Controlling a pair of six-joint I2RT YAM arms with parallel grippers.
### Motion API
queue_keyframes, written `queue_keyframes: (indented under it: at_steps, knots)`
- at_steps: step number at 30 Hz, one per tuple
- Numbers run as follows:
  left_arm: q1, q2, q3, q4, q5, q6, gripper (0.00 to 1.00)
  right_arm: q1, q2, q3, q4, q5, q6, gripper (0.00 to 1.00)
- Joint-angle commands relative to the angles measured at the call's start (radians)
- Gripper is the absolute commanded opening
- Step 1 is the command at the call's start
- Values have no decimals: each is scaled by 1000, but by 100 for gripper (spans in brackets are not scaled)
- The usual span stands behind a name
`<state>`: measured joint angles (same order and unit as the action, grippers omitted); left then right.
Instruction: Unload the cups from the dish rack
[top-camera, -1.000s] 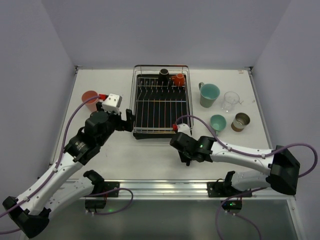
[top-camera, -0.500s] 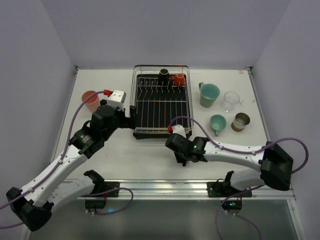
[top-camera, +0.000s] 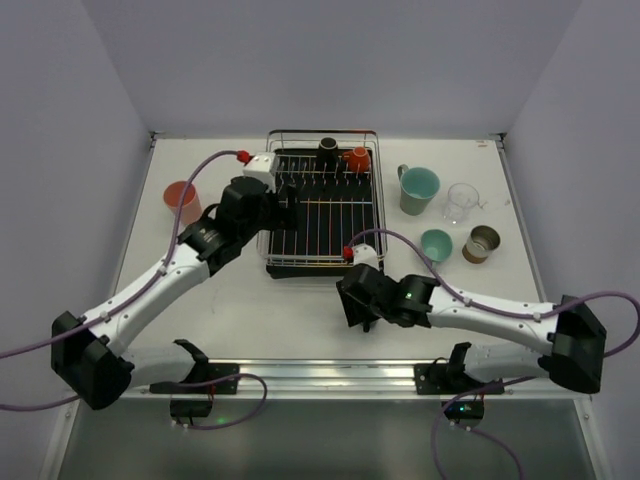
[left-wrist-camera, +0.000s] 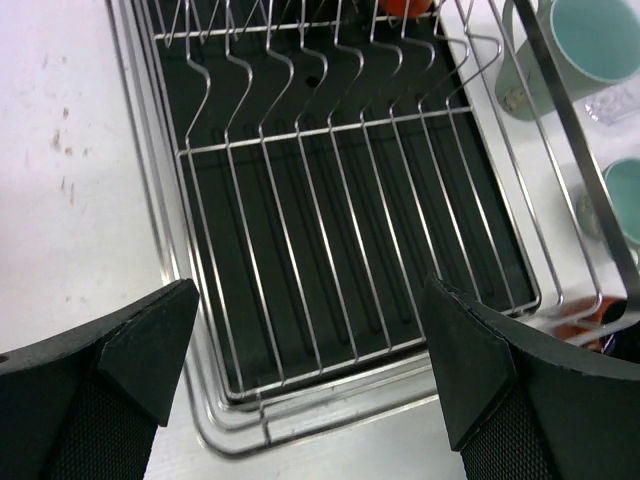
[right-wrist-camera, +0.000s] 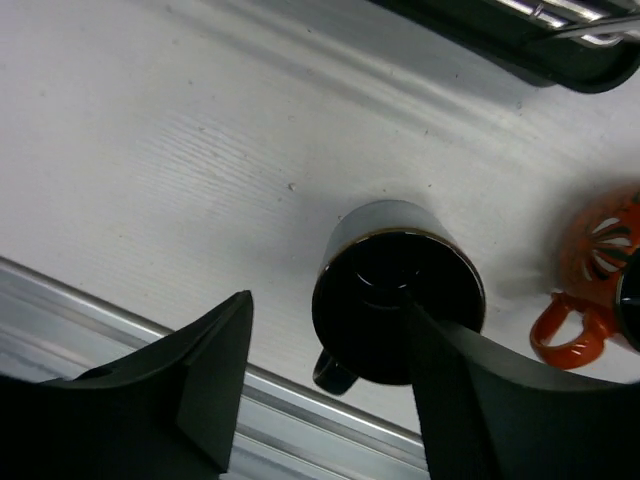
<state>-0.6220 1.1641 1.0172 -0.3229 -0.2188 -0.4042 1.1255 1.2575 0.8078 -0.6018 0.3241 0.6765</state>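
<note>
The dish rack (top-camera: 377, 215) stands mid-table, with a black cup (top-camera: 327, 150) and an orange-red cup (top-camera: 357, 158) at its back. My left gripper (top-camera: 286, 200) hangs open and empty over the rack's bare tines (left-wrist-camera: 300, 170); in the left wrist view the gripper (left-wrist-camera: 310, 400) holds nothing. My right gripper (top-camera: 356, 306) is open in front of the rack. In the right wrist view the gripper (right-wrist-camera: 330, 330) is over a black handled cup (right-wrist-camera: 380, 290) standing upright on the table, one finger (right-wrist-camera: 480, 400) overlapping its rim. An orange handled cup (right-wrist-camera: 590, 270) lies beside it.
A salmon-pink cup (top-camera: 180, 200) stands left of the rack. To its right stand a green mug (top-camera: 418, 188), a clear cup (top-camera: 461, 202), a small teal cup (top-camera: 436, 244) and a brown cup (top-camera: 481, 243). A metal rail (right-wrist-camera: 150, 330) runs along the table's near edge.
My left arm has swung from the table left of the rack to over the rack's left half. My right gripper has stayed in front of the rack, shifting only slightly.
</note>
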Motion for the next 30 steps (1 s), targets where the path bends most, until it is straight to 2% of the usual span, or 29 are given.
queue_keyframes:
  at_steps: [1, 3, 5, 9, 20, 23, 30]
  knots:
    - [1, 135, 139, 126, -23, -13, 100, 3, -147, 51, -45, 30, -14, 65]
    - [1, 210, 211, 149, -54, 7, 100, 2, -266, 80, -47, 30, -31, 75]
    - [1, 342, 307, 157, -111, 18, 100, -4, -335, 96, -46, 36, -57, 77]
    - [4, 551, 487, 163, -174, 41, 100, -29, -455, 91, -33, 47, -74, 73]
    - [24, 1019, 1019, 151, -283, 87, 100, -32, -582, -27, 82, 3, -68, 68]
    - [25, 1106, 1095, 156, -283, 110, 100, -32, -607, -38, 94, -3, -71, 68]
    - [39, 1223, 1138, 247, -301, 131, 97, -32, -633, -36, 106, -42, -80, 68]
